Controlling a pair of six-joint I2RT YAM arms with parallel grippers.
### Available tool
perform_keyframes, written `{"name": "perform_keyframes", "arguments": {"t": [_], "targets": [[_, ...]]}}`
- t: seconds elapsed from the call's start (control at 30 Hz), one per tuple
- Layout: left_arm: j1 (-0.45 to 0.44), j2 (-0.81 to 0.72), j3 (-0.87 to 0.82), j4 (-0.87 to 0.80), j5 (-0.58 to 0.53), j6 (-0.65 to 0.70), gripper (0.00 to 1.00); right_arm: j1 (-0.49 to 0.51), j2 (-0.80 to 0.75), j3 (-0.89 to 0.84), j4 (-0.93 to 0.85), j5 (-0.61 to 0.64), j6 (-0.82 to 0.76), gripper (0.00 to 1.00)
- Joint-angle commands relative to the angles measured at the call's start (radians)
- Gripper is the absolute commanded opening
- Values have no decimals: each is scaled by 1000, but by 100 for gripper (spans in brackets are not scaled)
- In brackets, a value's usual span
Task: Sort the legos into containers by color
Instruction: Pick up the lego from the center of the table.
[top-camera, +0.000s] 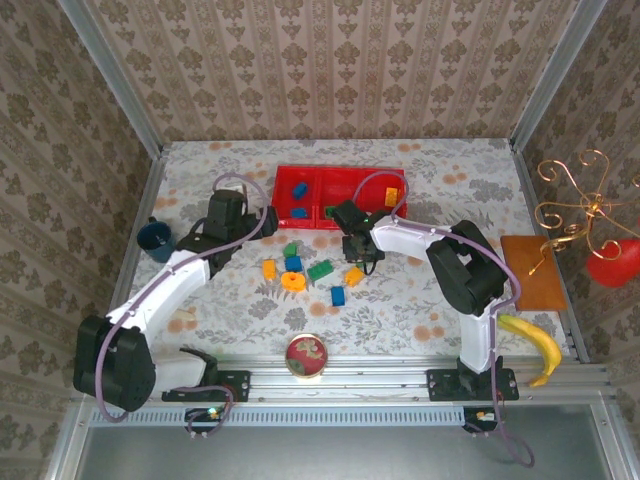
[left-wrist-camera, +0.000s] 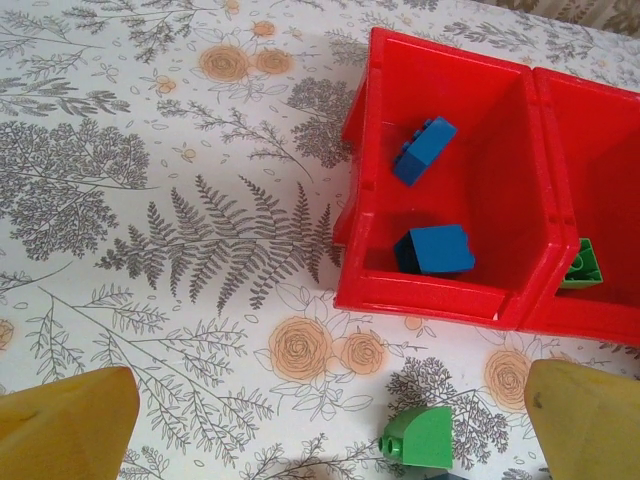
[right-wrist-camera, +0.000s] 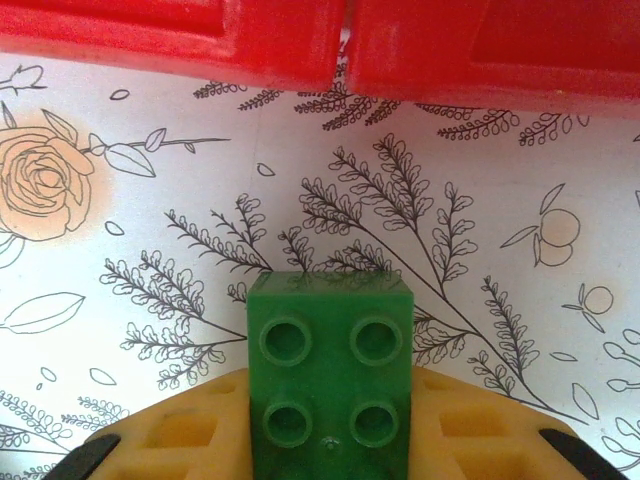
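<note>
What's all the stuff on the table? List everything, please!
tray: one, red, far middle
blue blocks: four, two in tray's left compartment, two on table
green blocks: four, one in middle compartment, two on table, one held
orange blocks: three, one in right compartment, two on table
ring: one, orange, among loose blocks
cup: one, dark blue, left side
dish: one, red-rimmed, near edge
banana: one, yellow, near right corner
left pincer: one, yellow, open beside tray
right pincer: one, yellow, shut on green block
</note>
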Motion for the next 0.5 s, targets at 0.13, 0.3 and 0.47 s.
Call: {"name": "perform_keyframes", "arguments": {"t": [0.13,0.3,0.47], "targets": [[26,-31,-34,-9,-12,-31,100,0,-36,-9,-50,17,-5,16],[41,-37,-41,-13,-12,-38,100,1,-78,-12,-58,38,-7,12],[51,-37,-48,-9,0,-46,100,3,-130,-13,-55,49,-9,12]]}}
